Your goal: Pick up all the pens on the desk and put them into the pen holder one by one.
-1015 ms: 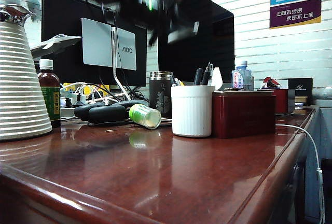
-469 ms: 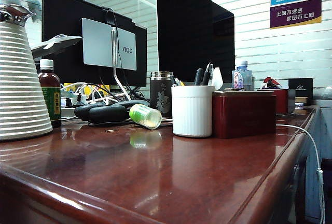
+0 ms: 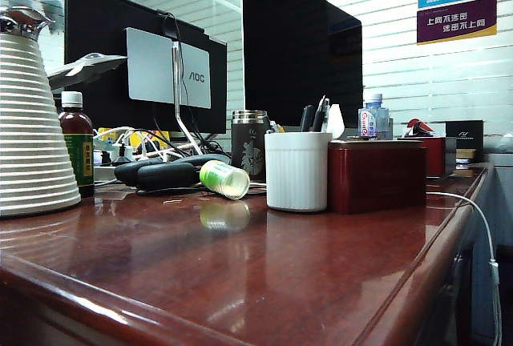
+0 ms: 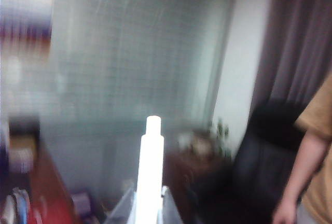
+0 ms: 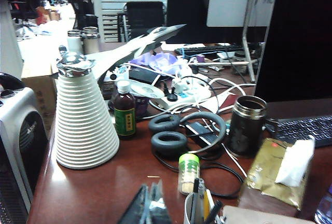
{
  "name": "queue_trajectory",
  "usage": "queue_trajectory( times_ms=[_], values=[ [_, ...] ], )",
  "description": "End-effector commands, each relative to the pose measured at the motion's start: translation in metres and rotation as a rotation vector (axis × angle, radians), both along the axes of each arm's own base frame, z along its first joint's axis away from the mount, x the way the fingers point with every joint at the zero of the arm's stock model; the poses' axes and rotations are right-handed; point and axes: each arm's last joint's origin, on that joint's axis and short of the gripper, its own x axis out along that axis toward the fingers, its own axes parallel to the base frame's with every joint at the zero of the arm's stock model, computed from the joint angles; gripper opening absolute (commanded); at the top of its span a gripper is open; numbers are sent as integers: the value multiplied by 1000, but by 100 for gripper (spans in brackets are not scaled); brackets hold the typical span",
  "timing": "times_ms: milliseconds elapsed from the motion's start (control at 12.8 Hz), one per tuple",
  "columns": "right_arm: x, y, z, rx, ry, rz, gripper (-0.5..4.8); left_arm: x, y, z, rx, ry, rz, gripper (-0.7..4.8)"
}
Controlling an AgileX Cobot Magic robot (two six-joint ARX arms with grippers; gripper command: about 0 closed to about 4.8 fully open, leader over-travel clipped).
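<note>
A slim all-white capped pen point(image 4: 149, 172) is held clenched in the left gripper point(image 4: 148, 208). The right gripper point(image 5: 150, 206), clenched empty, is poised well above the white ribbed cylindrical pen holder point(image 5: 199, 211).

Left gripper point(image 4: 149, 211) — only pale, translucent grey fingers point(image 4: 120, 208) show, wedge-shaped and blurred at the frame's edge. Right gripper point(image 5: 150, 208) — dark, near-black fingers point(image 5: 139, 206), flat angular plates with lighter grey inner faces. No arm shows in the exterior view.
</note>
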Motion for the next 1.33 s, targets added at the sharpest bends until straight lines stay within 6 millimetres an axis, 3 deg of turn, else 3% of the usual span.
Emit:
queue_trajectory(
  times_ms=[78,312,625,703,859,1093,1328],
  values=[
    [-3,-2,3,-12,-32,-9,-5,2,-2,0,-234,-40,-130,-6],
    [7,1,16,76,-156,-78,-1,-3,-5,-3,-216,162,-361,-6],
    [-1,-21,55,523,-354,-43,29,-24,0,7,11,233,-642,-6],
    [2,-24,59,583,-356,-7,78,-31,-8,7,32,230,-680,-6],
    [13,-23,61,608,-386,82,208,-42,-23,8,41,224,-726,-6],
    [25,-19,62,627,-409,82,211,-64,-52,7,50,200,-805,-6],
    [28,-18,75,630,-428,92,211,-77,-68,7,58,209,-851,-6]
  ],
)
